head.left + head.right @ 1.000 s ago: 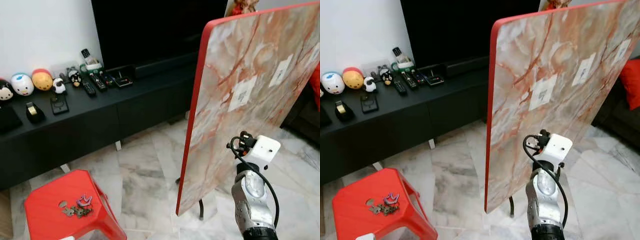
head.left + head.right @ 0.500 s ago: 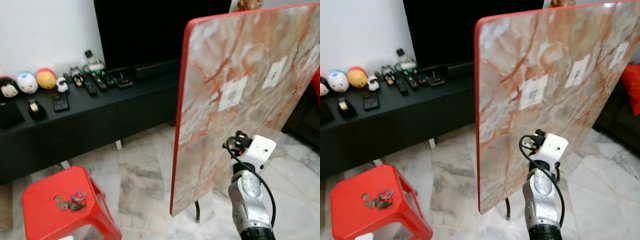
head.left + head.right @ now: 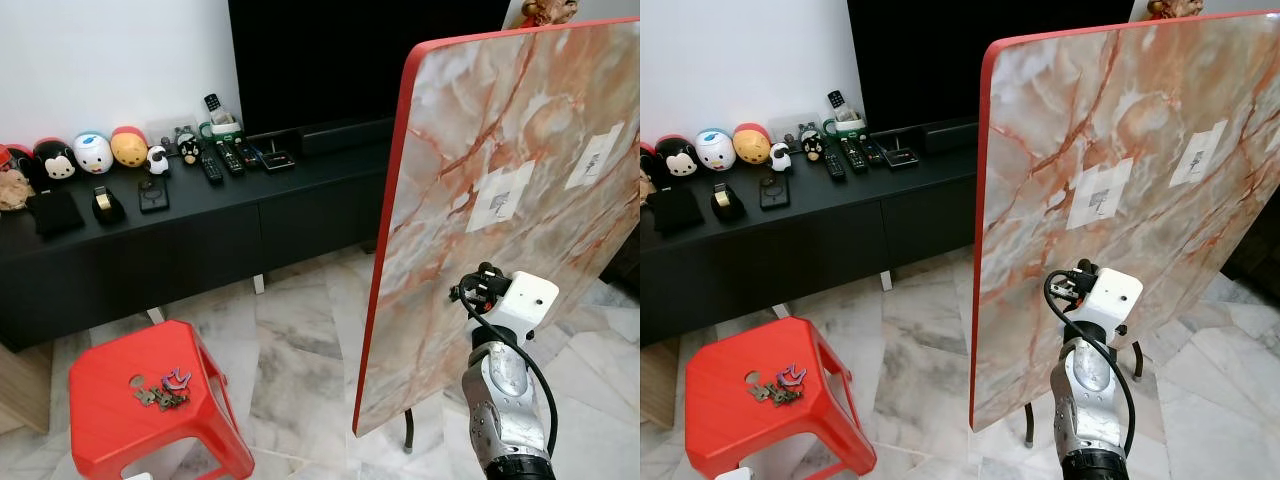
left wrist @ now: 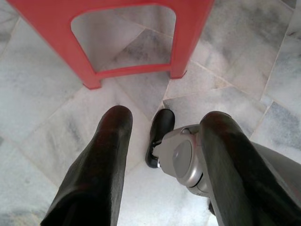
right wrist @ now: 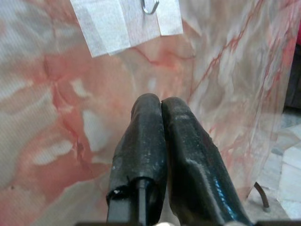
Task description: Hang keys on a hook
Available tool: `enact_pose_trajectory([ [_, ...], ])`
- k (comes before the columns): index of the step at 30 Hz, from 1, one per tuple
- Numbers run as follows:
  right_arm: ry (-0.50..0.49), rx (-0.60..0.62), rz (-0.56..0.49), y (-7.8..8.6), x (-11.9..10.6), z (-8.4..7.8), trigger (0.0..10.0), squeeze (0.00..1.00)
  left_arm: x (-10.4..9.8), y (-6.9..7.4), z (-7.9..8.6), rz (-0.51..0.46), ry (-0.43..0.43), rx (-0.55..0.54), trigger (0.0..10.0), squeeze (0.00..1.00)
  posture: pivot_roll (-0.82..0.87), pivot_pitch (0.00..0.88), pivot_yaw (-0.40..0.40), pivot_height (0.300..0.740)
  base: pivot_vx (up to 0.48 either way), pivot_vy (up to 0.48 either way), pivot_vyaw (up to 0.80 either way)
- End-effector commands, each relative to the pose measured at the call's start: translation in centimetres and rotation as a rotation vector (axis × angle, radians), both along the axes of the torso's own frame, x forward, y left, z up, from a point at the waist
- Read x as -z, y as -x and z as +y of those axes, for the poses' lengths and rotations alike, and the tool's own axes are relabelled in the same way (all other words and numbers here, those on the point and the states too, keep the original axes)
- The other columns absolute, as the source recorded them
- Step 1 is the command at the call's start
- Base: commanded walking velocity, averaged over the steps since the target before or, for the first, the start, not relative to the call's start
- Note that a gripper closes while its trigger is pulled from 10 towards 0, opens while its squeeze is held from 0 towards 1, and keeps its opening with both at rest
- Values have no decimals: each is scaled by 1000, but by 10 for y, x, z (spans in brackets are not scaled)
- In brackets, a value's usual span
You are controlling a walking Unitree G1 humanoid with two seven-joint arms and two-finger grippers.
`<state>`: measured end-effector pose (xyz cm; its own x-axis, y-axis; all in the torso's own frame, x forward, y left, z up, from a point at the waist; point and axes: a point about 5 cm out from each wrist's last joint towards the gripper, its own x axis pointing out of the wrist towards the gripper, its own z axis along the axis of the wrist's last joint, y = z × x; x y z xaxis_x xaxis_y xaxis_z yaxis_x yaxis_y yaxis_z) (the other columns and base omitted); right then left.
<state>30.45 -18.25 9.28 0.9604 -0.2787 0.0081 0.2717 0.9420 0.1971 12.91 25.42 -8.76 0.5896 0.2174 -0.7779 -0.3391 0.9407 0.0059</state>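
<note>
Keys (image 3: 160,390) lie on red stool (image 3: 110,420), unpicked. Left gripper (image 4: 162,136) hangs beside the stool, fingers wide; right gripper (image 5: 160,110) pressed closed, empty. Descend squarely over keys, pinch ring.

Before me, a white wall (image 3: 100,60), a black TV (image 3: 350,50) over a black cabinet (image 3: 200,240), and a marble floor (image 3: 290,340).

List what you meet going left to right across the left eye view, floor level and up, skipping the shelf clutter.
Red stool carrying the keys → black TV cabinet → upright marble-patterned board with its taped hooks → right arm in front of the board.
</note>
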Motion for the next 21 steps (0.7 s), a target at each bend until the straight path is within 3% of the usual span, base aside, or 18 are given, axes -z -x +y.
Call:
enact_pose_trajectory([
  [1, 2, 7, -9, -2, -3, -1, 10000, 0, 1, 4, 1, 10, 5, -8, 10000, 0, 18, 0, -66, 740, 0, 0, 0],
  [9, -9, 19, -8, -2, -3, -2, 10000, 0, 1, 12, 7, 15, 3, -16, 10000, 0, 18, 0, -66, 740, 0, 0, 0],
  [15, -6, 16, -11, -2, -3, -2, 10000, 0, 2, 13, 7, 18, 4, -16, 10000, 0, 19, 0, -65, 740, 0, 0, -406],
  [21, -5, 12, -11, -2, -3, -1, 10000, 0, 1, -2, -4, 2, 10, -1, 10000, 0, 20, 0, -65, 740, 128, 0, 0],
])
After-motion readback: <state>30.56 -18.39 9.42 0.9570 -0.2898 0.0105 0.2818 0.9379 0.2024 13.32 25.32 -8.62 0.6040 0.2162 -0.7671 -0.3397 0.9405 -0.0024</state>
